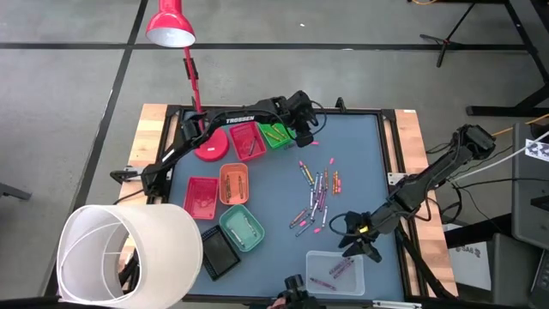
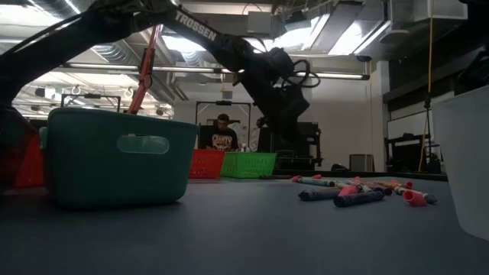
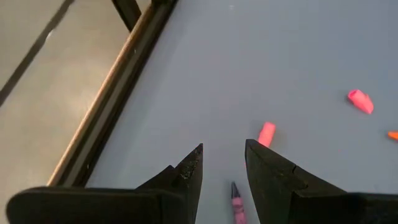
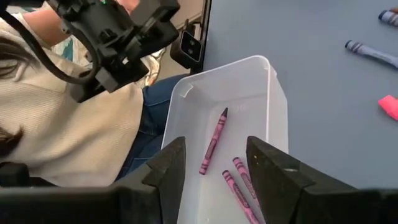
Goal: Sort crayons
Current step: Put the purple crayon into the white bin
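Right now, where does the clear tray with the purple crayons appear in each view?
High view: clear tray at the table's near edge, below the right gripper.
Low view: only a pale wall at the right edge, probably it.
Left wrist view: absent.
Right wrist view: centre, beyond the fingers.
Shared landmark: the loose crayon pile.

The blue table (image 1: 360,172) lies bare from its centre toward three o'clock, and again along the twelve o'clock edge right of the left gripper (image 1: 306,137). Scattered crayons (image 1: 316,193) litter the middle. From nine to eleven o'clock the coloured trays (image 1: 232,184) crowd together, with the red lamp's base (image 1: 210,146) and the left arm stretched over them. A white lampshade (image 1: 129,253) blocks seven o'clock. At five o'clock the clear bin (image 1: 336,271) stands under the right gripper (image 1: 364,246), whose jaws are parted.
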Controlling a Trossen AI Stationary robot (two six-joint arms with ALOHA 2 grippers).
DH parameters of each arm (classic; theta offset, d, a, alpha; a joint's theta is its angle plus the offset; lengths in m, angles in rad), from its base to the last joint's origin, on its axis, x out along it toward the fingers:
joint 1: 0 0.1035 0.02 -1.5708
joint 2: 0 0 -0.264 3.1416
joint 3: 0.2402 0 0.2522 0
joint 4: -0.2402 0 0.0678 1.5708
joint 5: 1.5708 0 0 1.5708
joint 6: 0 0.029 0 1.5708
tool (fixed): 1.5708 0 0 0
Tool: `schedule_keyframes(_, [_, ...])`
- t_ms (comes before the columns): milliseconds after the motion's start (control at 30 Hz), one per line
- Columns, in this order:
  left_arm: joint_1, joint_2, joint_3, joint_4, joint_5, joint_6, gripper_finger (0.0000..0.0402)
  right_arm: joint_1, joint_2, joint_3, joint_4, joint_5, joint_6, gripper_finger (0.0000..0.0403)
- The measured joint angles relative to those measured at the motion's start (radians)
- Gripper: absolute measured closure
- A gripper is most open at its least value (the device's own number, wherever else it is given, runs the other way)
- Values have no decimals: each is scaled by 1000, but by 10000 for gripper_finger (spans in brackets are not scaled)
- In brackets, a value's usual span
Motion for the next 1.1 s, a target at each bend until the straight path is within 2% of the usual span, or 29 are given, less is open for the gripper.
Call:
schedule_keyframes(600, [-66, 29, 0, -80, -28, 78, 298, 0, 0, 0, -13, 38, -9, 236])
schedule_keyframes(1100, [-100, -4, 0, -157, -54, 79, 298, -23, -4, 0, -16, 196, -105, 236])
